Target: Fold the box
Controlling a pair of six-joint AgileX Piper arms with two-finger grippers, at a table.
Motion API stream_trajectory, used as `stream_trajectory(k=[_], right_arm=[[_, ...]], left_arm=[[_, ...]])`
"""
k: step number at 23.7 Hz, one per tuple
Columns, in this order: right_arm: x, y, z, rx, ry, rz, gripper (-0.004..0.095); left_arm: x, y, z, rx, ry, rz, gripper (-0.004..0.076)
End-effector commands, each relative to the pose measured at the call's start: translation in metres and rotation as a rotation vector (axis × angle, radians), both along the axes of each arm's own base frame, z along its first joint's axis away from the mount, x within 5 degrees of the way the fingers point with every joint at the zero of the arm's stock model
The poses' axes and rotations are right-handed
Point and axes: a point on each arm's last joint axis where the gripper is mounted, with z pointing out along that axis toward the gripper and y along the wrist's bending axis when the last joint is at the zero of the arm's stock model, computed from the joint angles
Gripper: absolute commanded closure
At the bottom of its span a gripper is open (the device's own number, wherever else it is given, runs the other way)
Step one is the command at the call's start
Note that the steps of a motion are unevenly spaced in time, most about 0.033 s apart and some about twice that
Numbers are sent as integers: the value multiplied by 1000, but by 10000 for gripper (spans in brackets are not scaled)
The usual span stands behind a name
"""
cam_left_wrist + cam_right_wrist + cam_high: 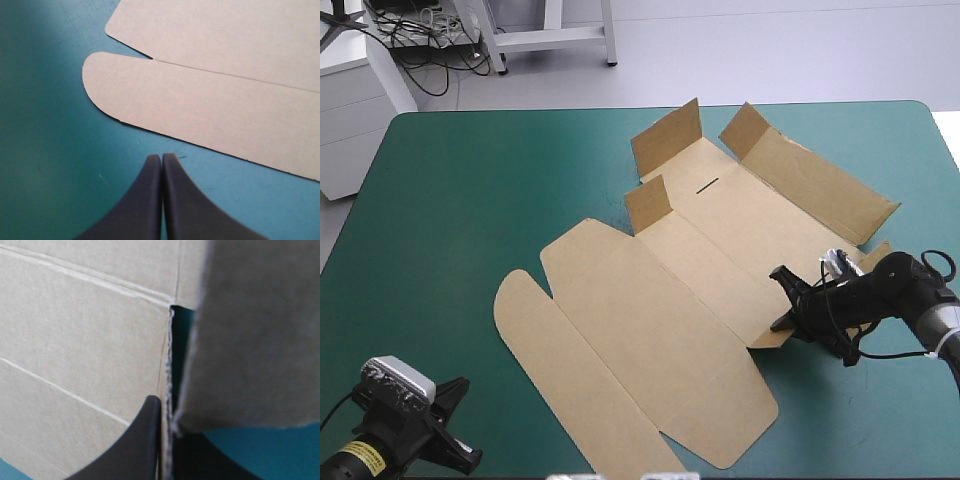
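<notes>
Teal-green table (pixel 440 200); brown box (pixel 660 310) spread mid-table, far flaps raised. Right arm low from the right edge, right gripper (pixel 783 298) clenched on a side flap (board edge pinched between). Near corner: left gripper (pixel 161 157) pinched empty, just short of the rounded flap

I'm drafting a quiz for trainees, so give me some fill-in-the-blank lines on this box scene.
1. The left pincer, clear of the box, is ___.
2. The right pincer is shut on the box, whose colour is ___.
3. The rounded flap nearest the left pincer lies ___ on the table.
Missing words: shut; brown; flat.
</notes>
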Motion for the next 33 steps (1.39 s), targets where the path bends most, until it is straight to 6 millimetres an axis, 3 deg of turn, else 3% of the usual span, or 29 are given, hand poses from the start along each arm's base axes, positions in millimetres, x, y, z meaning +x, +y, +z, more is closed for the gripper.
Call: stream_trajectory(k=[1, 7, 10, 14, 18, 21, 24, 29, 33], right_arm=[[6, -2, 17, -41, -87, 47, 926], [28, -15, 38, -229, -119, 182, 925], [61, -26, 43, -385, -54, 352, 926], [96, -32, 56, -482, -125, 451, 926], [146, -35, 78, -626, -182, 654, 925], [172, -9, 81, -735, -266, 768, 924], [191, 29, 72, -931, -280, 1043, 924], [202, 69, 65, -996, -394, 1157, 924], [199, 102, 65, -1011, -491, 1265, 924]], left_arm=[[3, -2, 12, -43, -60, 7, 734], [3, -2, 12, -43, -59, 7, 734], [3, -2, 12, -43, -59, 7, 734], [3, -2, 12, -41, -59, 8, 734], [3, -2, 12, -41, -59, 8, 734], [3, -2, 12, -41, -59, 8, 734], [3, -2, 12, -41, -59, 8, 734], [3, -2, 12, -41, -59, 8, 734], [3, -2, 12, -41, -59, 8, 734]])
